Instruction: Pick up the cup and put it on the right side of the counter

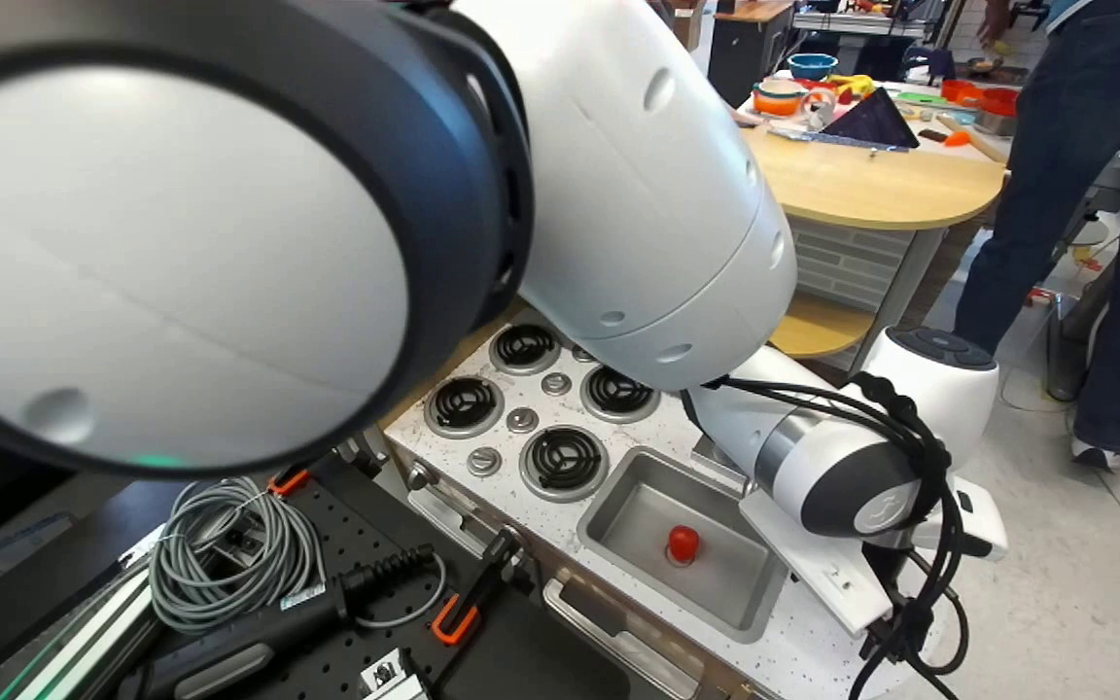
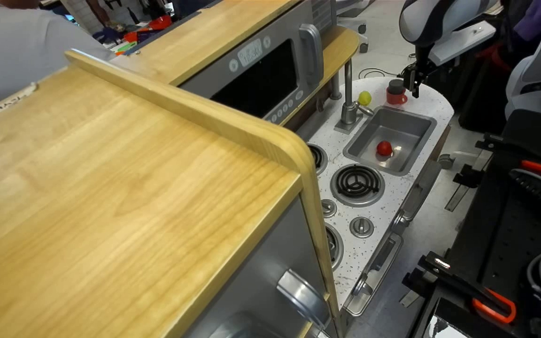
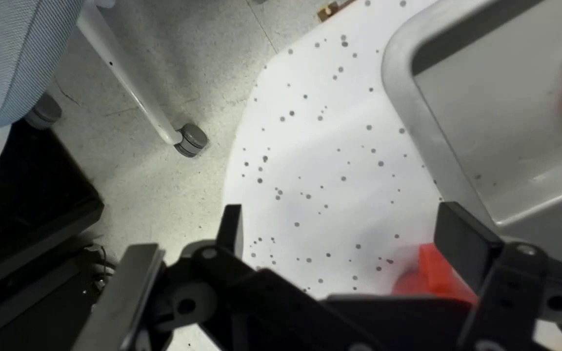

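The red cup (image 2: 396, 98) with a side handle stands on the counter (image 2: 432, 101), beyond the sink. A dark grey cylinder (image 2: 396, 86) shows at its top; I cannot tell if it is inside or behind. My gripper (image 2: 413, 87) is beside the cup, on its handle side, above the worktop's rounded end. In the wrist view the fingers (image 3: 344, 229) are wide apart with nothing between their tips. The cup's red handle (image 3: 439, 273) shows low beside the right finger; my gripper hides most of the cup. The counter also shows in an exterior view (image 1: 511, 483); there the arm hides the cup.
The grey sink (image 2: 374, 124) holds a red round object (image 2: 384, 148). A yellow-green ball (image 2: 365, 98) and the faucet (image 2: 349, 101) stand near the cup. A curved wood shelf (image 2: 348, 42) overhangs the back. Burners (image 1: 565, 462) line the worktop. A chair (image 3: 22, 53) stands past the rounded end.
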### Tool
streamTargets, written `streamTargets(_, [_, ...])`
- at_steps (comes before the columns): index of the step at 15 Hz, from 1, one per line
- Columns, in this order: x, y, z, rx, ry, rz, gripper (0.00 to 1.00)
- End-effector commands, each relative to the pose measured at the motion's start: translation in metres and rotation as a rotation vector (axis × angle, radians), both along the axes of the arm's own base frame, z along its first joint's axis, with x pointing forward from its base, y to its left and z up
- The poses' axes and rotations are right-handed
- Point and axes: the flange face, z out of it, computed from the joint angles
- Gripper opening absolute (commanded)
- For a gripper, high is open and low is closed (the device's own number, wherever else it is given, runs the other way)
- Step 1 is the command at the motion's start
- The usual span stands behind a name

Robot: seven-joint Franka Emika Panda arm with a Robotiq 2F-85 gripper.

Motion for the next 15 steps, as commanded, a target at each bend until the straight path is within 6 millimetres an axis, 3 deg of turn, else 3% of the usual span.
streamTargets(1, [0.029, 0.003, -0.015, 0.010, -0.002, -0.001, 1.00])
streamTargets(8, [0.050, 0.014, -0.035, 0.024, 0.010, 0.020, 0.98])
streamTargets(10, [0.055, 0.018, -0.040, 0.026, 0.005, 0.030, 0.88])
streamTargets(11, [0.057, 0.021, -0.042, 0.029, 0.005, 0.033, 0.67])
streamTargets(13, [0.061, 0.024, -0.044, 0.031, 0.005, 0.038, 0.60])
streamTargets(15, [0.064, 0.026, -0.045, 0.033, 0.004, 0.045, 0.44])
